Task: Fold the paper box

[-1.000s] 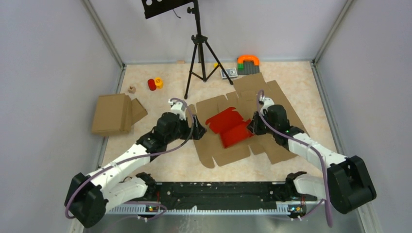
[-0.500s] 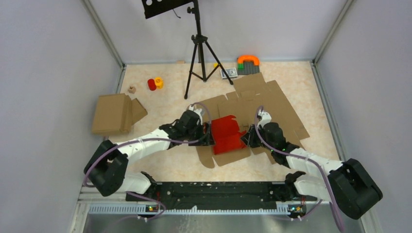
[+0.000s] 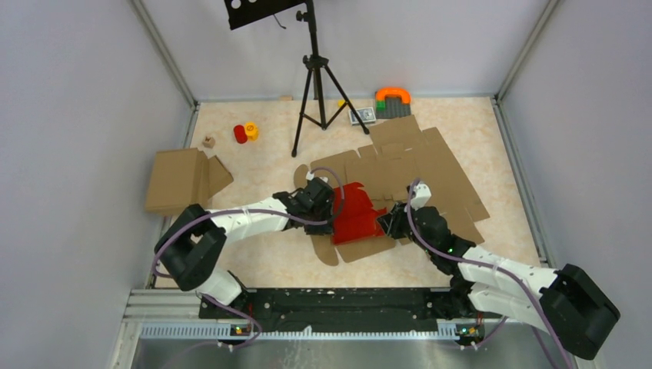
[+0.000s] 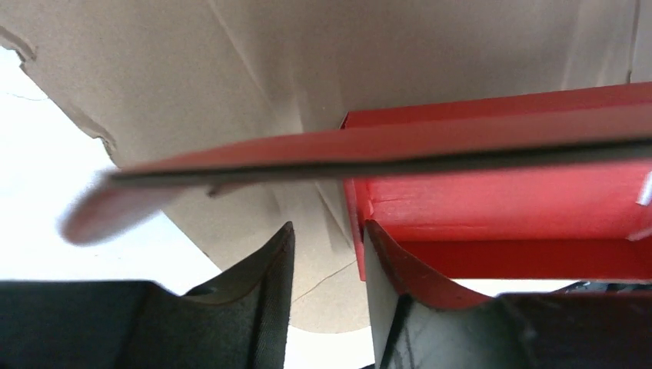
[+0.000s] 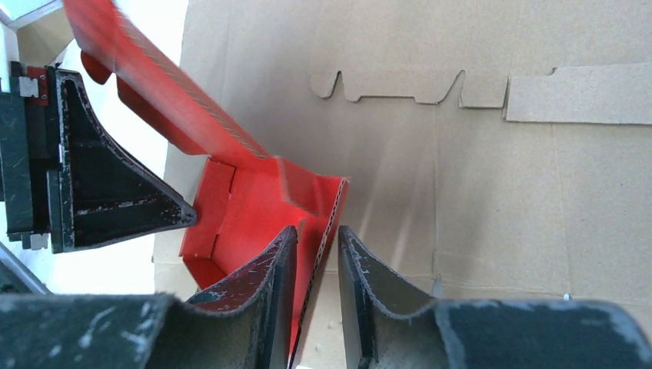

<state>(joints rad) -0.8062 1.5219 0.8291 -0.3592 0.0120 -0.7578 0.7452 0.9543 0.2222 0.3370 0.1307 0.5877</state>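
The red paper box point(image 3: 357, 209) lies half-formed on a brown cardboard sheet point(image 3: 430, 165), with one long flap raised. My left gripper point(image 3: 332, 209) is at its left side. In the left wrist view the box's point(image 4: 500, 207) left wall stands between the narrowed jaws of the left gripper point(image 4: 327, 231), close to the right finger, with a gap to the left finger. My right gripper point(image 3: 387, 223) is at the right side. Its jaws straddle the right wall of the box point(image 5: 246, 215); the right gripper point(image 5: 315, 234) shows slim gaps on both sides.
Large flat brown cut-outs spread under and behind the box. A folded brown cardboard box point(image 3: 181, 181) lies at the left. A black tripod point(image 3: 315, 84) stands at the back, with small red and yellow items point(image 3: 246, 132) and an orange-green toy point(image 3: 392, 100) nearby. Grey walls enclose the table.
My left arm has swung right to the box's left wall and its jaws have narrowed a lot. My right gripper has slid nearer with the box and loosened slightly.
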